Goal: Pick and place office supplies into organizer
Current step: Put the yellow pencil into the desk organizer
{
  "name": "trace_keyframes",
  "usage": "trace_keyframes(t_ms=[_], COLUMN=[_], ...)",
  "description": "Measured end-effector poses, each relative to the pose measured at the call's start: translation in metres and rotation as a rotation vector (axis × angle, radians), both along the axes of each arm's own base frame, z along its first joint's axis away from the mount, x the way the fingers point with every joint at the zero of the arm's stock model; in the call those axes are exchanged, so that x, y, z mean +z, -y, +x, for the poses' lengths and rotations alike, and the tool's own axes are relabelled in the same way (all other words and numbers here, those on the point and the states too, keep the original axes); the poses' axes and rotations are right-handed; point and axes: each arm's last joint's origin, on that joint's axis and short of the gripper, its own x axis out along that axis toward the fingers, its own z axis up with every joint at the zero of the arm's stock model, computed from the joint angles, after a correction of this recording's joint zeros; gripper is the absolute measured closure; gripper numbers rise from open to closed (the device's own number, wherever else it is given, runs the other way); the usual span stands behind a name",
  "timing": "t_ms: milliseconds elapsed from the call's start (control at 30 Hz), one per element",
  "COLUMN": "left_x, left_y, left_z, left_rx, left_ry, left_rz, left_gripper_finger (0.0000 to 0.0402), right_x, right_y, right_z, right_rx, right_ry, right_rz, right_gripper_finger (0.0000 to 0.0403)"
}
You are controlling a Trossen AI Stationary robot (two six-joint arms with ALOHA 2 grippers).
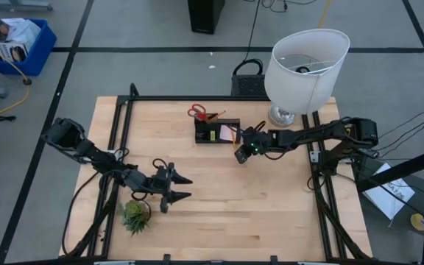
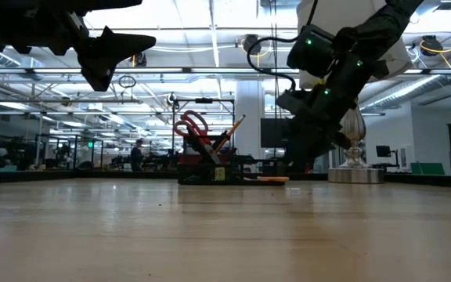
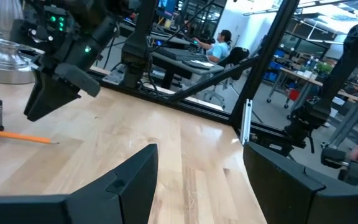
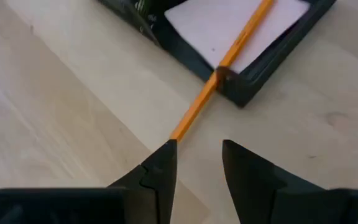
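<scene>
- Step in hand: picking up a stray orange pencil. It lies slanted over a corner of the black organizer, one end on the pink sticky-note pad, the other on the desk.
- The right gripper hangs just over the pencil's lower end, fingers narrowly apart and empty, the pencil off to one side.
- Next, probably: shift to straddle the pencil, lower, close.
- The left gripper waits near the potted plant, fingers wide and empty.
- Red-handled scissors already stand in the organizer.
</scene>
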Motion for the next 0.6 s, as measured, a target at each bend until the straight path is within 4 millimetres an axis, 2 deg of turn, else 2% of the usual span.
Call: trace_keyframes(t_ms=[300,600], left_x=[0.0,0.0], left_y=[0.0,0.0], left_z=[0.0,0.0], left_rx=[0.008,0.008], left_ry=[0.0,-0.001], left_rz=[0.001,0.009], left_gripper_finger=[0.0158,0.0158], right_x=[-0.001,-0.022], right_y=[0.001,-0.002], right_z=[0.005,0.017], right_rx=[-0.019,0.034], right_ry=[0.037,0.046], right_rz=[-0.007,0.016], right_gripper_finger=[0.0249,0.0165])
